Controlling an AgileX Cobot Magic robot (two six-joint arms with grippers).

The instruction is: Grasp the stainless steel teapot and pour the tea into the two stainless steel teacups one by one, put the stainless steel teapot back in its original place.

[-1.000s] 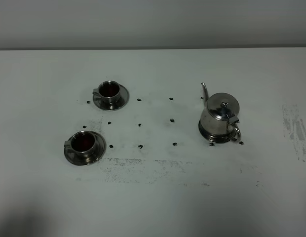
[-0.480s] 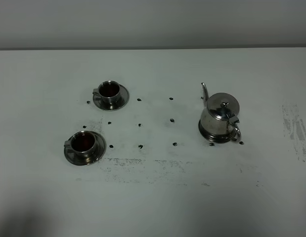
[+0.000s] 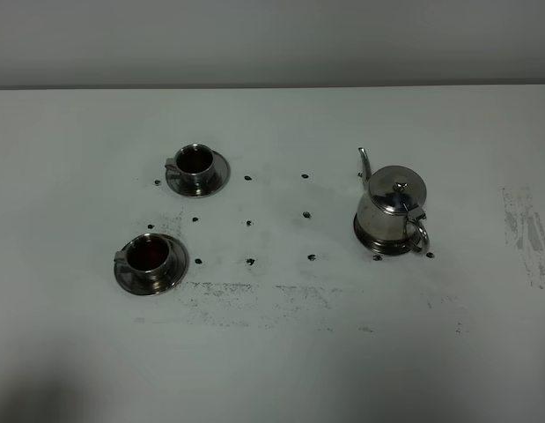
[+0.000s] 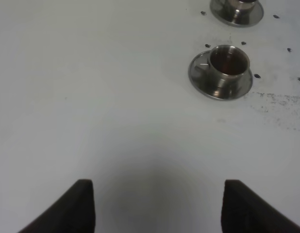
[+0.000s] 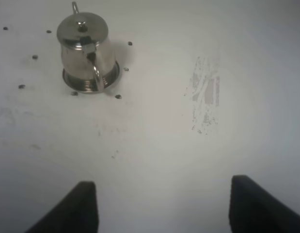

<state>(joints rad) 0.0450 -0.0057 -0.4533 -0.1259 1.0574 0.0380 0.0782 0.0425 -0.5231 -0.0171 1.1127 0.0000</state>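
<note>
The stainless steel teapot (image 3: 393, 209) stands upright on its round steel disc (image 3: 378, 242) at the table's right, spout toward the back, handle toward the front. It also shows in the right wrist view (image 5: 87, 52). Two steel teacups on saucers hold dark tea: one at the back left (image 3: 195, 164), one at the front left (image 3: 150, 258). The left wrist view shows the front cup (image 4: 227, 65) and the edge of the back cup (image 4: 237, 8). My left gripper (image 4: 157, 206) and right gripper (image 5: 162, 206) are both open and empty, well short of these things. Neither arm shows in the exterior view.
The white table (image 3: 272, 352) carries small dark marker dots (image 3: 249, 222) between cups and teapot, a scuffed streak along the front (image 3: 254, 295) and a worn patch at the right (image 3: 526, 229). The table's back edge meets a grey wall (image 3: 272, 40).
</note>
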